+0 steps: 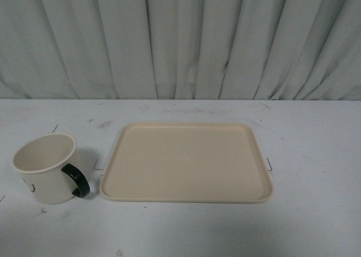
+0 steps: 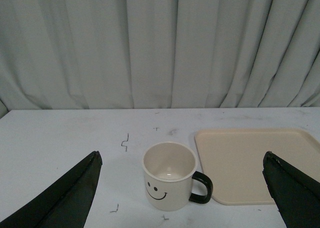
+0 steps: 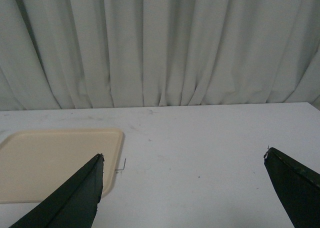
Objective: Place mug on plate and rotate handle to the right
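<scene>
Left wrist view: the mug [image 2: 169,177] stands upright on the worktop [image 2: 60,133], off the plate [image 2: 250,158], straight ahead of my left claw [image 2: 182,154], whose jaws are spread wide. Its handle [image 2: 202,188] points at the plate just beside it. My right claw [image 3: 184,157], also wide, sits beyond the plate, farther off.

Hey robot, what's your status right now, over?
Left end effector open, right end effector open, both empty. Mug upright on table, left of plate, handle toward plate. Nothing between them.
</scene>
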